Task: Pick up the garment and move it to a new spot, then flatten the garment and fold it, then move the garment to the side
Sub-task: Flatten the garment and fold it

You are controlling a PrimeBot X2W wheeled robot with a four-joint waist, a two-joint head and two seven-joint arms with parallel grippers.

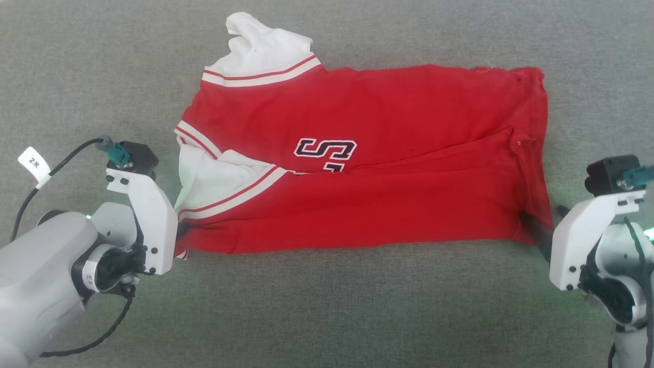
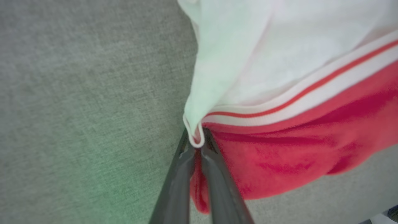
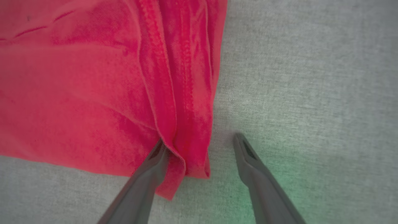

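Grey surface (image 1: 327,306) was overlaid by the garment (image 1: 368,168), lengthwise left-right, sleeves leftward; left gripper (image 2: 196,140) jaws were clamped on its trim, right gripper (image 3: 200,141) jaws were spread wide.

Open grey cloth (image 1: 327,306) around garment (image 1: 409,204)

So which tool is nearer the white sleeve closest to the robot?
Left. The left tool is shut on the garment right beside that sleeve; the right tool stands open at the hem end, far from it.
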